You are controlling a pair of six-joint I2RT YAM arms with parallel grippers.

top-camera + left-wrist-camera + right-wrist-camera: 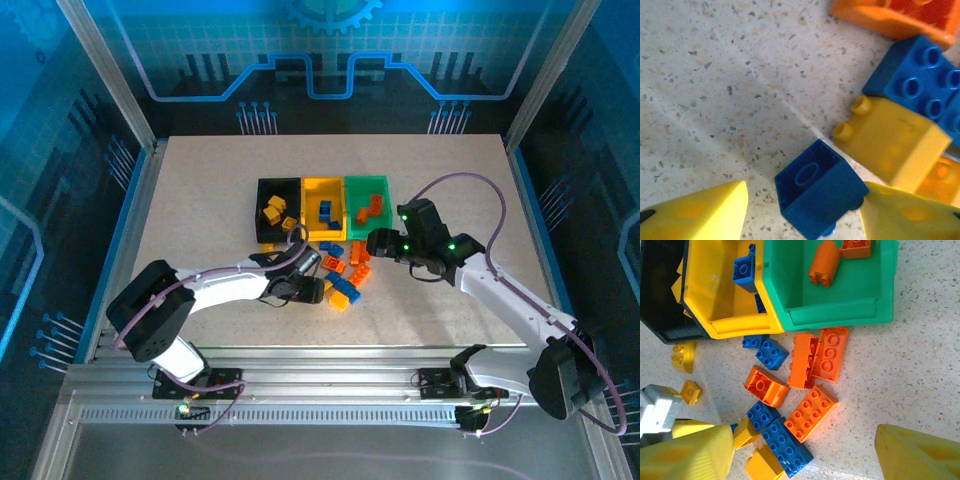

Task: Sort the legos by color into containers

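The speckled, stone-like worktop carries the small studded plastic legos in yellow, blue and orange. They lie in a loose heap just in front of the three joined open-top rectangular plastic containers. The black bin holds yellow bricks, the yellow bin holds blue ones, and the green bin holds orange ones. The left end effector is low over the heap, with its smooth yellow wedge-shaped fingers apart on either side of a small square blue brick. This brick lies with its hollow underside facing sideways. One finger is at its corner and the other is not touching it. The right end effector hangs above the heap with its jaws wide apart and nothing between them.
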